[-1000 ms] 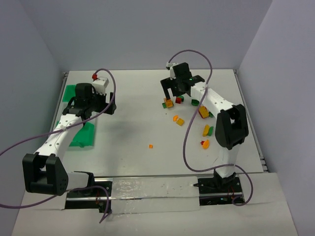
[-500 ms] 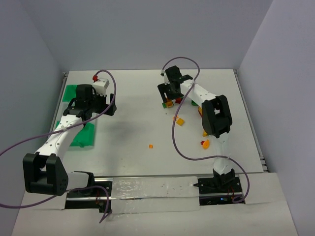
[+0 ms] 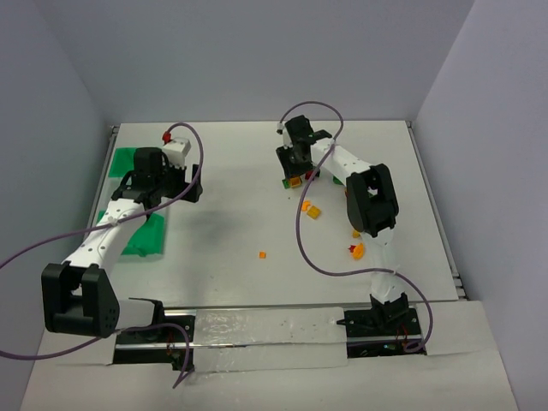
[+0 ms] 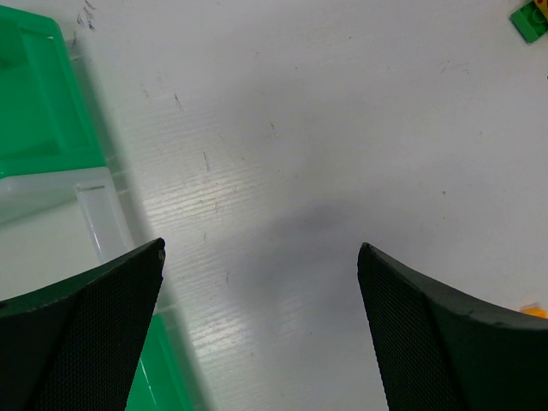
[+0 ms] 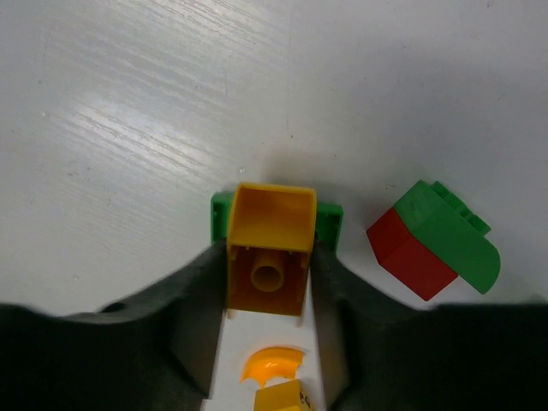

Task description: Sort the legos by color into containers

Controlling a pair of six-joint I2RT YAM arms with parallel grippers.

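Note:
In the right wrist view my right gripper (image 5: 267,257) has its fingers pressed against both sides of an orange-yellow lego (image 5: 267,244) that lies hollow side toward the camera, with a green lego (image 5: 329,224) right behind it. From above, the right gripper (image 3: 296,169) stands low over this lego (image 3: 294,181) at the back middle. My left gripper (image 4: 262,247) hangs open over bare table beside the containers (image 4: 43,103), with nothing between its fingers. In the top view the left gripper (image 3: 190,185) is next to the green containers (image 3: 144,237) at the left edge.
A red-and-green lego (image 5: 432,244) lies just right of the right fingers. More orange-yellow legos (image 3: 313,211) and a small one (image 3: 262,254) are scattered mid-table, others (image 3: 358,250) near the right arm. A green lego (image 4: 531,19) sits far from the left gripper.
The right arm folded in and dropped onto the orange-yellow lego, and its jaws closed from wide open onto the lego's sides. The left arm has stayed still and open.

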